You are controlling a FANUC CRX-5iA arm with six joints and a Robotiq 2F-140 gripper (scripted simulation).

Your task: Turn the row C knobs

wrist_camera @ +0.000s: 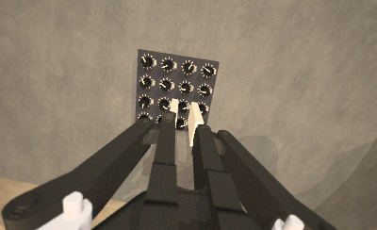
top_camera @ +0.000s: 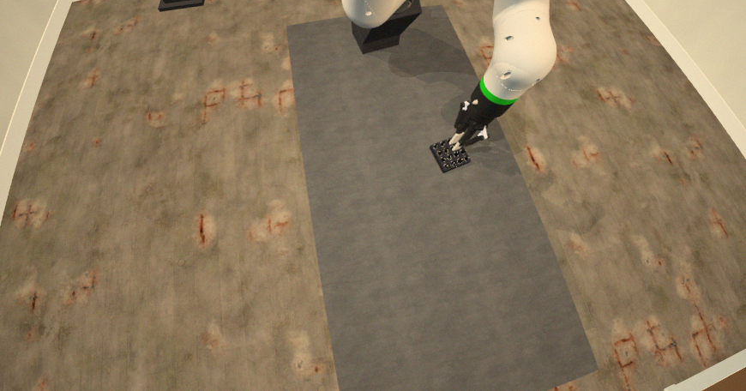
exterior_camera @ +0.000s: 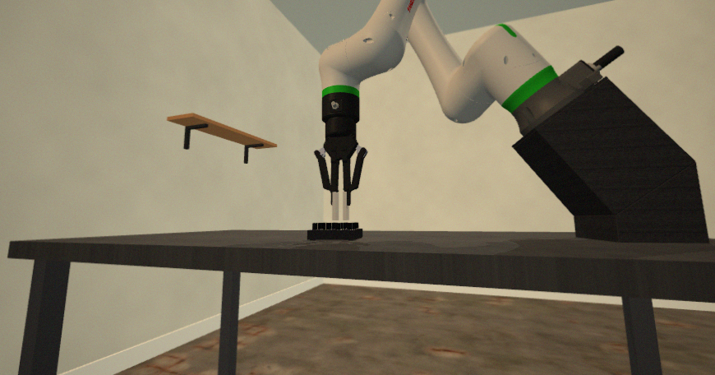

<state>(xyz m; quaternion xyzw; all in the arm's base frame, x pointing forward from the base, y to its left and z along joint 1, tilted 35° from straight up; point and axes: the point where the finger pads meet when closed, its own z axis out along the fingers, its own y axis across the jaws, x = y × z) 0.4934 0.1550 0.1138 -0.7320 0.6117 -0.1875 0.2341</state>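
Exterior view: arm points straight down, claw (exterior_camera: 339, 212) nearly closed, empty, over knob box (exterior_camera: 334, 233).

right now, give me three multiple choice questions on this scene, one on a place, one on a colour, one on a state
1. Where is the knob box?
A. on the wall shelf
B. on the table, under the end effector
C. on the floor

2. What colour is the band above the end effector?
A. red
B. blue
C. green

3. How do the end effector's fingers stand?
A. spread wide
B. narrowly parted, gripping nothing
C. carrying the knob box in the air

Answers:
1 B: the knob box sits on the table below the end effector.
2 C: the band is green.
3 B: the fingers show a slim gap.
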